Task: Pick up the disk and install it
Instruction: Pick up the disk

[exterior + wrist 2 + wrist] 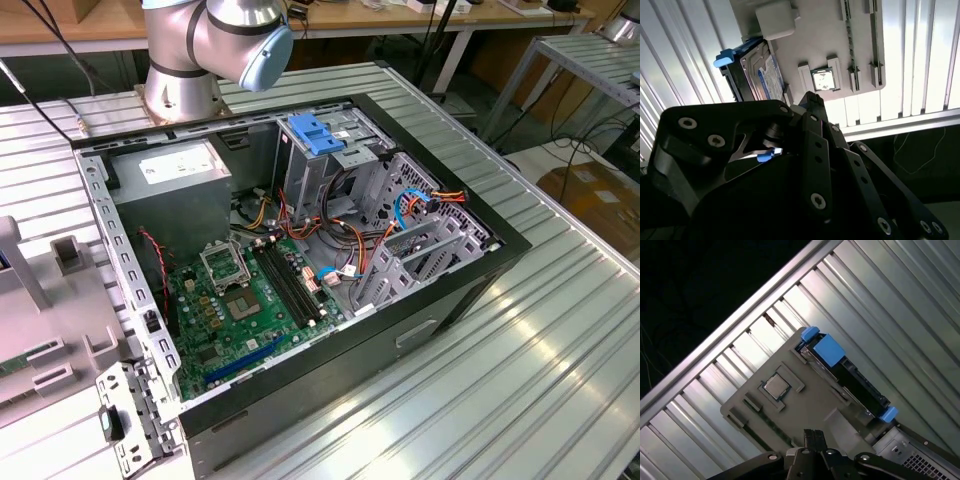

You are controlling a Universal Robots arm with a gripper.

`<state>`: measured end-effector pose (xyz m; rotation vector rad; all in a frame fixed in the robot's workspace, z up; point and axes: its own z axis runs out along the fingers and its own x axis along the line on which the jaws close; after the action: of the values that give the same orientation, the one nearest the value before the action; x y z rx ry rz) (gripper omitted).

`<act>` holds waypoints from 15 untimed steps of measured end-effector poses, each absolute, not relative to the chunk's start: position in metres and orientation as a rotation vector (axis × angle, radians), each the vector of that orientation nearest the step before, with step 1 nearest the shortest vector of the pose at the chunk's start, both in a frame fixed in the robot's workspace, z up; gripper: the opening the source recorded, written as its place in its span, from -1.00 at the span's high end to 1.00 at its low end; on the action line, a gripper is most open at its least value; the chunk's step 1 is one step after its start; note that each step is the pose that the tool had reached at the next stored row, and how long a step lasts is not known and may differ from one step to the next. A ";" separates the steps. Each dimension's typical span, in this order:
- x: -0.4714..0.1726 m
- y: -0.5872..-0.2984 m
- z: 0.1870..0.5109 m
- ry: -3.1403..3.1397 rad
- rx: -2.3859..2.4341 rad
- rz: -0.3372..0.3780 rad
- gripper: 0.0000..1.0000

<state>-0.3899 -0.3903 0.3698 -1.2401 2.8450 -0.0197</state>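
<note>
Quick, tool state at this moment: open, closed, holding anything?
The tool: closed, holding nothing; the disk sits apart from it in the gray fixture plate.

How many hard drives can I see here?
1. The disk sits along one edge of the gray holder, near a processor chip. The case's drive cage may hide more.

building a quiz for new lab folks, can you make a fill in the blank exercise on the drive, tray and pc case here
1. The dark rectangular hard drive sits in a plastic carrier coloured ___.
2. It and the square silver chip rest on a flat plastic tray coloured ___.
3. The black metal gripper above that tray holds ___.
4. The open black computer case shows a motherboard coloured ___.
Missing words: blue; grey; nothing; green.
</note>
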 end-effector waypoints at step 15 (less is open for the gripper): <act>-0.390 -0.390 0.370 2.743 -1.450 -0.015 0.79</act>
<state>-0.3899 -0.3903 0.3698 -1.4497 2.7432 -0.0152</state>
